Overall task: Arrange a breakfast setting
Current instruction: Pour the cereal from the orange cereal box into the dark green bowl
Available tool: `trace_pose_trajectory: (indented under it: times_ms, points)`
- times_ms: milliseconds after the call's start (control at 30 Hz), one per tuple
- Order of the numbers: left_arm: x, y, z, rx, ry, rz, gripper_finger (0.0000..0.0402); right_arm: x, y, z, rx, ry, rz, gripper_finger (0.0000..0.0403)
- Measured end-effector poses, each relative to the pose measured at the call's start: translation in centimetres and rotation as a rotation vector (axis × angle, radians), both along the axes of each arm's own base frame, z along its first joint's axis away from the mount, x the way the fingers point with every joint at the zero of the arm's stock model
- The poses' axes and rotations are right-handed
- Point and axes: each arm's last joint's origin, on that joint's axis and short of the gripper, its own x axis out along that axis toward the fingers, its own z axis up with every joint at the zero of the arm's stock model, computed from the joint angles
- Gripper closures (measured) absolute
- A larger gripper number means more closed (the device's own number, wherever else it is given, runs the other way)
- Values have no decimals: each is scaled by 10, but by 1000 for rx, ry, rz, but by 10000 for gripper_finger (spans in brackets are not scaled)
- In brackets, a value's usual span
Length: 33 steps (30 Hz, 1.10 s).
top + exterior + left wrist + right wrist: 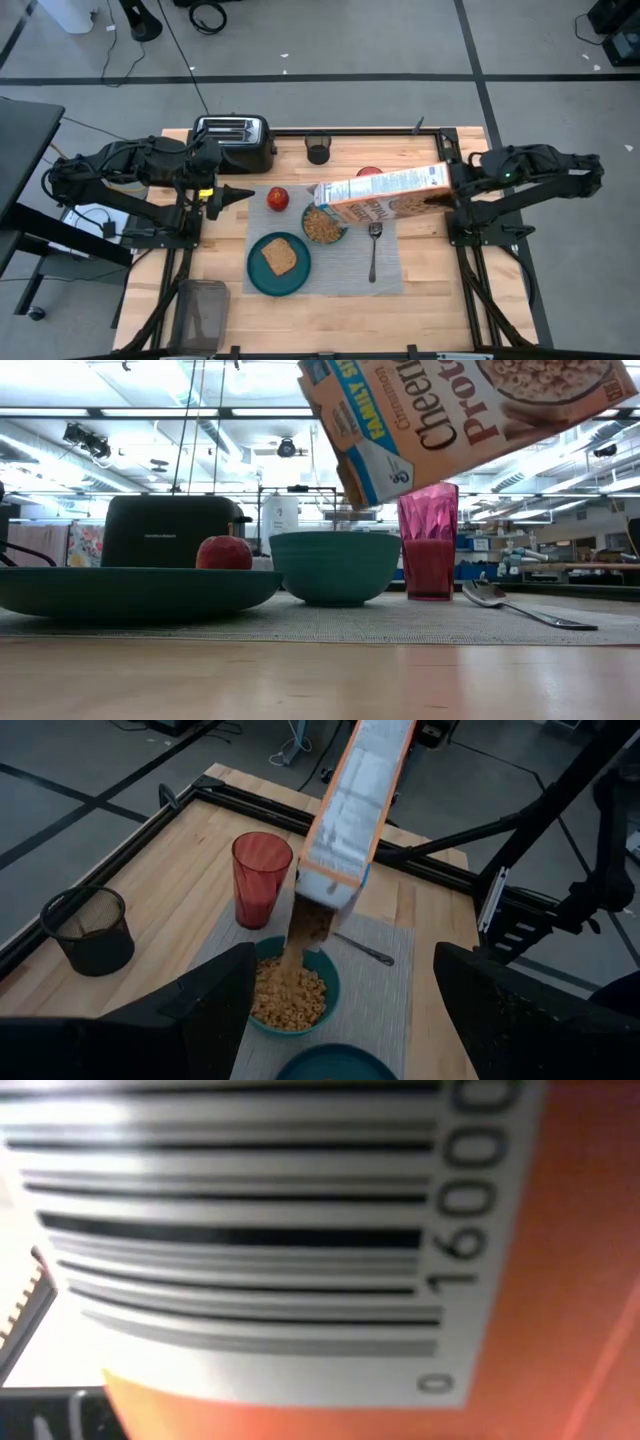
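The right tool [452,188] is clamped on the bottom end of the cereal box [385,192], which hangs tilted over the bowl [324,225] with its open end down; cereal pours from it into the bowl [292,995]. The bowl sits on the grey mat [385,268] near the middle of the surface [440,290]. The plate [262,275] with the toast [279,257] lies at about seven o'clock from the bowl, the apple [277,198] at ten o'clock, the fork [374,250] at four o'clock, and the pink cup [428,540] just behind. The left tool [236,194], fingers apart and empty, waits beside the toaster [236,141].
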Motion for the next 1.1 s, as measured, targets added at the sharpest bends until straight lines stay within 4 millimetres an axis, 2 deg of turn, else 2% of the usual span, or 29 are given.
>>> trace_pose_trajectory:
  times_ms: [133, 367, 633, 800, 1100]
  points:
    - [0, 0, 0, 0, -4, 0, 92, -12, -2, -5, 21, -48, -17, 200]
    - [1, 0, 2, -3, -25, 0, 92, -25, -3, -28, 89, -91, 8, 200]
    - [4, 0, 11, -11, -118, 0, 92, -42, -5, -36, 126, -198, 31, 200]
    - [7, -1, 21, -16, -232, -1, 92, -53, -7, -34, 127, -263, 38, 200]
    - [7, -1, 53, 86, -550, -16, 92, -63, -9, -34, 107, -309, 29, 200]
